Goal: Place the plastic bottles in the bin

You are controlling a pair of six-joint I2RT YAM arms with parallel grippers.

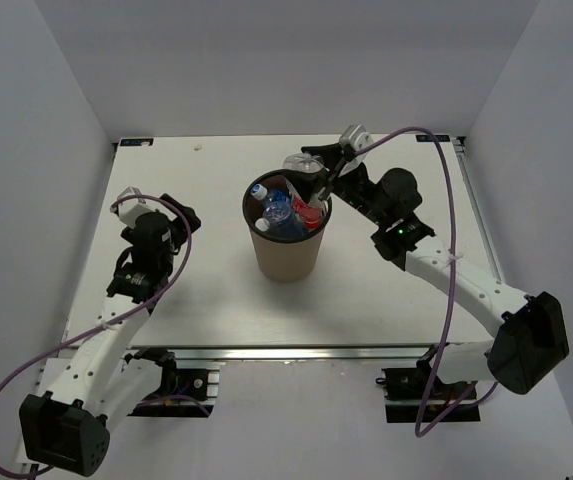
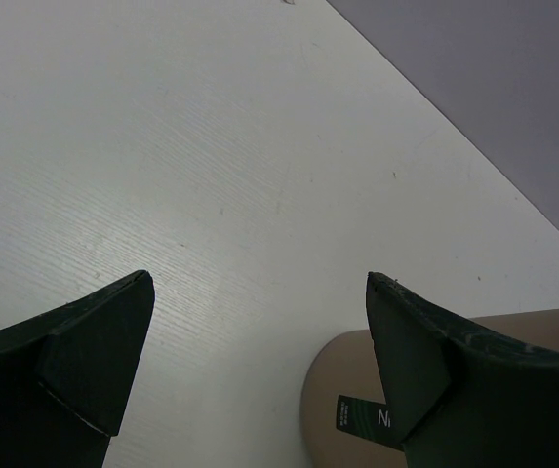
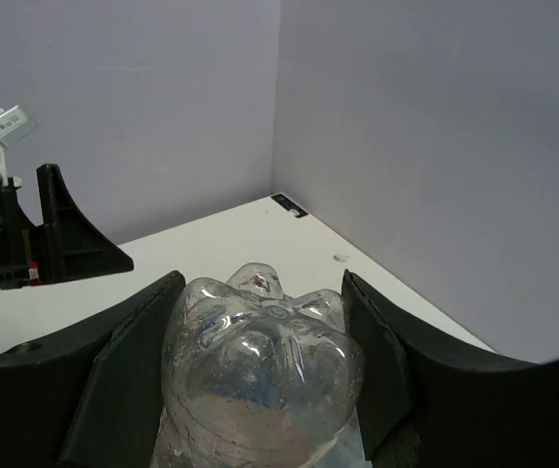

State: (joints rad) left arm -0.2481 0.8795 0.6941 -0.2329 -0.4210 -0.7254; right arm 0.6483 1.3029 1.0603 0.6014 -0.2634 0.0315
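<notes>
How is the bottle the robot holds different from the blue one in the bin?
The held bottle is squeezed between the right arm's jaws, near the rim; the binned bottle rests loose inside the bin. The held bottle shows its clear bottom; the binned bottle shows a blue label. Both are clear plastic.

The white, faintly grained desk [image 1: 216, 300] carries the brown round bin [image 1: 286, 255], which stands upright near its middle.

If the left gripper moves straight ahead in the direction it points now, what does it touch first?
Most likely the white tabletop, straight ahead of the open left gripper; the brown cardboard-coloured round bin lies beside that line.
</notes>
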